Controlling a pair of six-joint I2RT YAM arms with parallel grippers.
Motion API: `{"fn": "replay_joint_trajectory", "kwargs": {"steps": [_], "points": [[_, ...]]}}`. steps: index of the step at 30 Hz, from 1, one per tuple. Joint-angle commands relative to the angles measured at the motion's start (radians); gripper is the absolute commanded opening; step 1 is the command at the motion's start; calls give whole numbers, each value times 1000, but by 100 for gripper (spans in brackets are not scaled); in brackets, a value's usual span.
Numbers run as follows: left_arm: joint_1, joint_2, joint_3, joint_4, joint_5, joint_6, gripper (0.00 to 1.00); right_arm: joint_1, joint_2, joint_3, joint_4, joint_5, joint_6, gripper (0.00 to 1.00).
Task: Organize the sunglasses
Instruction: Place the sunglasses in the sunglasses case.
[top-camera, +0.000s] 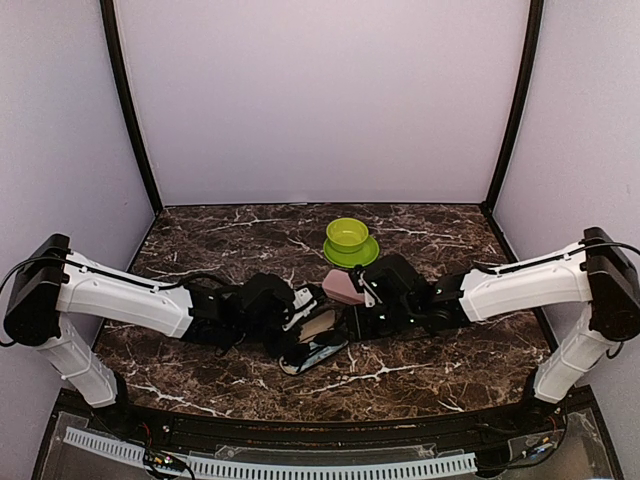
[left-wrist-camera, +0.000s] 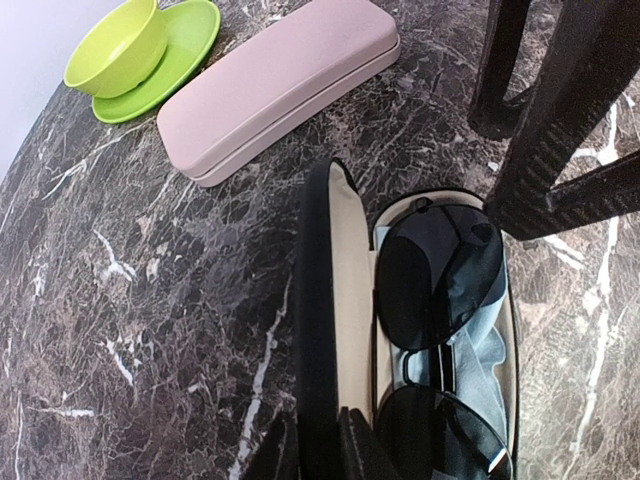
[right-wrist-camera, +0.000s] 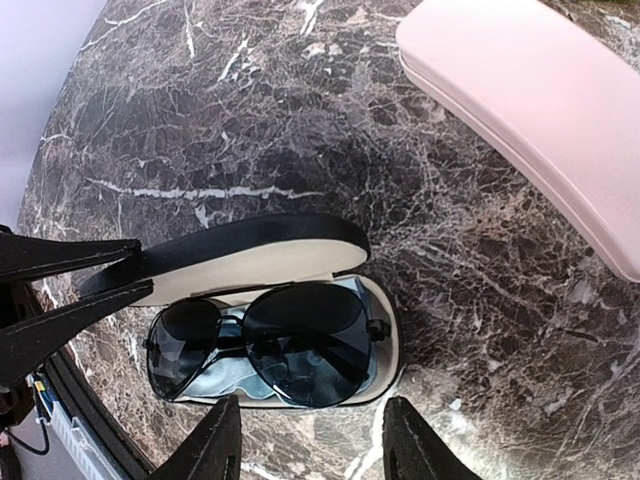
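The black-framed sunglasses with dark lenses lie on a pale blue cloth inside the open black hard case. They also show in the left wrist view. My left gripper is shut on the upright lid of the case, one finger on each side. My right gripper is open and hangs just above the near rim of the case, with the sunglasses ahead of its fingers. In the top view the case lies between my left gripper and my right gripper. The red-framed sunglasses are out of view.
A closed pink case lies just behind the black case and shows in the top view and the right wrist view. A green bowl stands on a green plate further back. The table is dark marble.
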Motion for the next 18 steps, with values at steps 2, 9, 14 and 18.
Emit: {"fn": "replay_joint_trajectory", "kwargs": {"steps": [2, 9, 14, 18], "points": [[-26, 6, -16, 18, -17, 0, 16, 3, -3, -42, 59, -45, 24, 49], [-48, 15, -12, 26, -54, 13, 16, -17, -18, -104, 84, -71, 66, 39], [-54, 15, -12, 24, -64, 16, 15, -47, -19, -133, 98, -72, 82, 31], [-56, 18, -8, 25, -66, 17, 16, -70, -3, -123, 82, -78, 73, 28]]}}
